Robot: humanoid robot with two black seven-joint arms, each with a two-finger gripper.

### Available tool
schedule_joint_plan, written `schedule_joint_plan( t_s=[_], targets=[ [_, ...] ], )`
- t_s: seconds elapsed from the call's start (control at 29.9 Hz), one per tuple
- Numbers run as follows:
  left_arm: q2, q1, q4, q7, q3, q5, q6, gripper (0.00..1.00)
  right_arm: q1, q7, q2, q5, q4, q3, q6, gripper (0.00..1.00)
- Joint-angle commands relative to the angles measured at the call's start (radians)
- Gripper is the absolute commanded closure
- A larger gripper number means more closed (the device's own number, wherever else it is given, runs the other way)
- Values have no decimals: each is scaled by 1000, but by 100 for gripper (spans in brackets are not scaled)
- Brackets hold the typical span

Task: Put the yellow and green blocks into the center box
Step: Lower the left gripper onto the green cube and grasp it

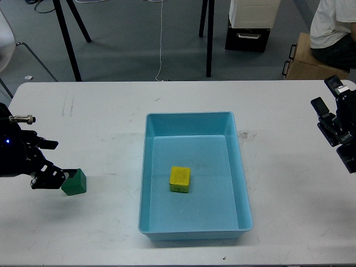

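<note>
A green block sits on the white table left of the blue box. A yellow block lies inside the box, near its middle. My left gripper is low over the table at the left edge, open. Its nearer finger touches or nearly touches the green block's left side, and the block is not between the fingers. My right gripper is at the right edge of the table, open and empty, far from both blocks.
The white table spreads around the box. Behind the table are black stand legs, a cabinet and a seated person at the top right.
</note>
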Motion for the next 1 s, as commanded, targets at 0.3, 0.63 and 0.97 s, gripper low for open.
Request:
schedule_joint_plan(
  t_s=[0.3, 0.63, 0.97],
  targets=[
    [-118, -15, 146, 0, 67, 0, 0, 0, -11, 0, 18, 0, -1, -3, -10, 2],
    [-138, -32, 198, 0, 68, 0, 0, 0, -18, 0, 37, 0, -1, -6, -10, 2],
    [-191, -41, 262, 0, 91, 0, 0, 0, -18, 0, 50, 0, -1, -6, -10, 2]
  ],
)
